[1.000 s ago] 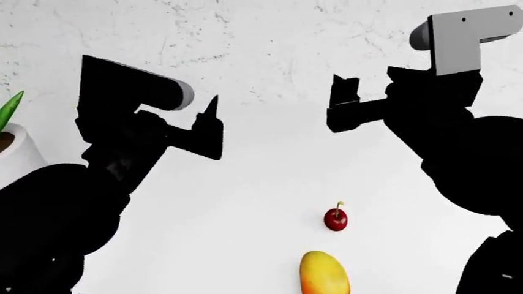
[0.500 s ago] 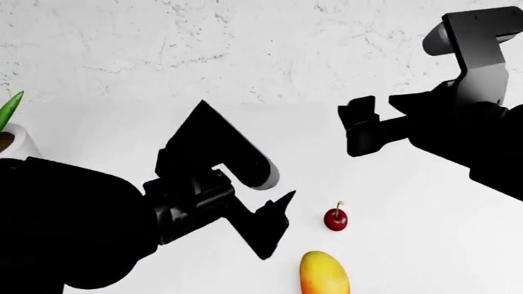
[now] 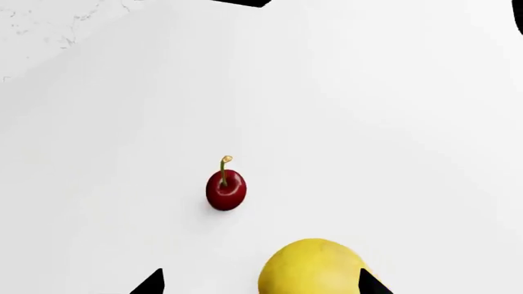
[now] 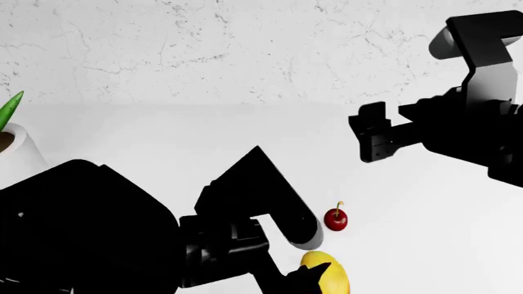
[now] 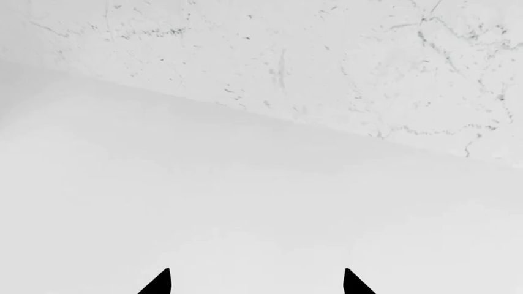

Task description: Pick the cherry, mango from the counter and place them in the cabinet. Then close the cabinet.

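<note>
The yellow-orange mango [image 4: 334, 275] lies on the white counter [image 4: 425, 233] near the head view's lower edge. The small dark-red cherry [image 4: 335, 218] stands just beyond it, stem up. My left gripper [image 4: 315, 278] is open and low over the counter. The mango [image 3: 315, 269] sits between its fingertips, close to one of them, and the cherry [image 3: 225, 190] lies ahead of the left gripper [image 3: 261, 283]. My right gripper [image 4: 369, 138] hovers open above the counter at the right with nothing in it, and the right gripper [image 5: 256, 282] faces bare counter and wall. No cabinet is in view.
A white pot [image 4: 18, 150] with a green leaf stands at the counter's far left. A marbled white wall [image 4: 245, 49] rises behind the counter.
My left arm has swung down and to the right, from mid-air to the mango. The right gripper has drifted slightly right and lower. The fruits have not moved.
</note>
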